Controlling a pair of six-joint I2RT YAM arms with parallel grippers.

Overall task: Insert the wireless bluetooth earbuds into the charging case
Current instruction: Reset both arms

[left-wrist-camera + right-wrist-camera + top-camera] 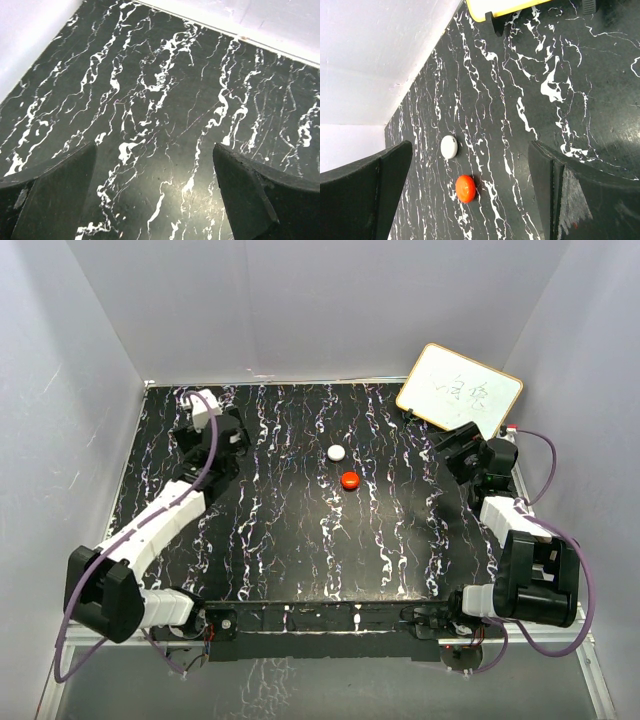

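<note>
Two small round discs lie mid-table: a white disc (pixel 337 452) (pixel 448 146) and, just nearer, a red disc (pixel 349 480) (pixel 465 188). Both look closed, and I cannot tell which is the charging case. The wireless bluetooth earbuds are out of view. My right gripper (pixel 452 452) (pixel 471 145) hovers open at the right, well short of the discs, which show between its fingers in the right wrist view. My left gripper (pixel 205 430) (pixel 155 150) hangs open over bare marbled table at the far left, nothing between its fingers.
The black, white-veined tabletop (pixel 300 540) is enclosed by pale walls on three sides. A small whiteboard (pixel 460 388) (pixel 495 7) with a yellowish frame leans at the back right, close behind my right gripper. Cables loop round both arm bases.
</note>
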